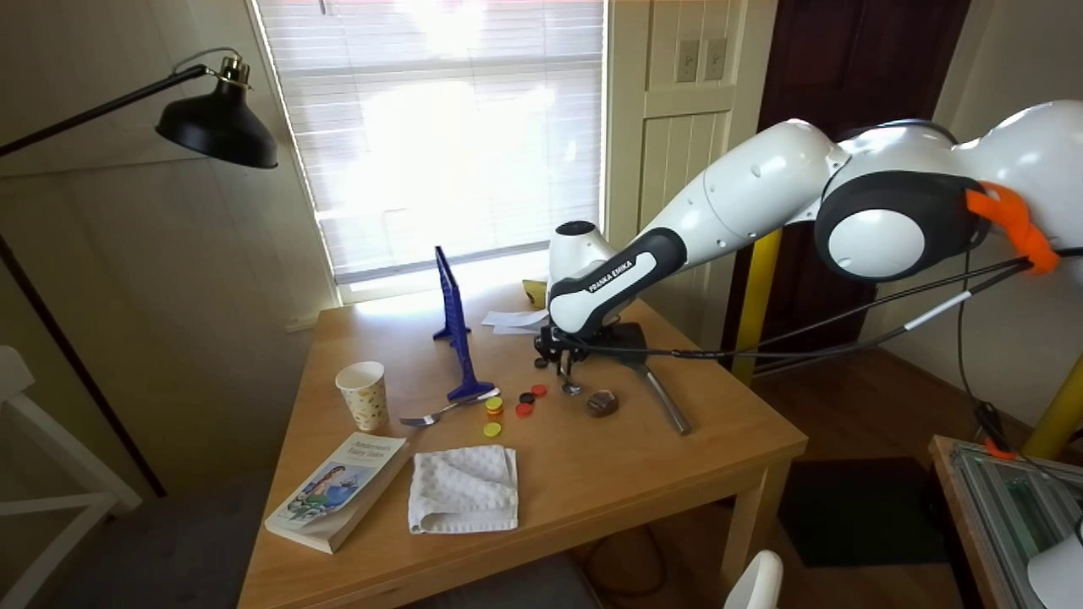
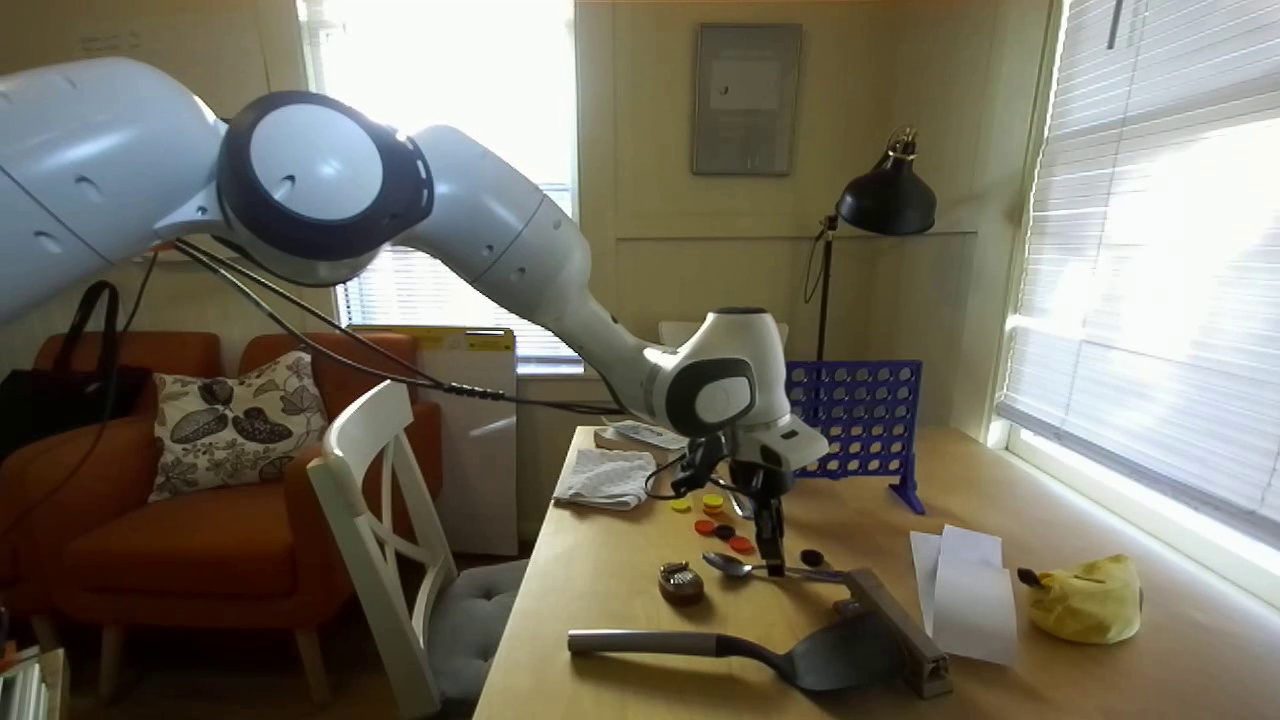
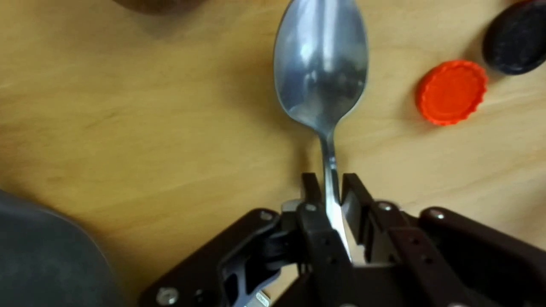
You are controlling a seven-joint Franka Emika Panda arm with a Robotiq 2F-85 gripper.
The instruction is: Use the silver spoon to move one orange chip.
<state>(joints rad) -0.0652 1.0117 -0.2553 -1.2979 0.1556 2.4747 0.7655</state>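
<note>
The silver spoon (image 3: 320,64) lies bowl-forward in the wrist view, its bowl also showing in an exterior view (image 1: 572,389). My gripper (image 3: 328,187) is closing on its handle, low over the table; in an exterior view the gripper (image 2: 772,565) stands at mid-handle. I cannot tell whether the bowl touches the table. An orange-red chip (image 3: 452,91) lies flat to the right of the bowl, apart from it; it also shows in an exterior view (image 2: 741,544). A second orange-red chip (image 2: 704,526) lies beyond a black chip (image 2: 724,532). The handle's end is hidden in the wrist view.
A brown round object (image 2: 681,583) stands near the bowl. A spatula (image 2: 850,655) and a brown bar (image 2: 905,640) lie beside the gripper. Yellow chips (image 1: 492,430), a fork (image 1: 448,408), a blue rack (image 1: 457,338), a cup (image 1: 364,396) and a towel (image 1: 464,491) stand further off.
</note>
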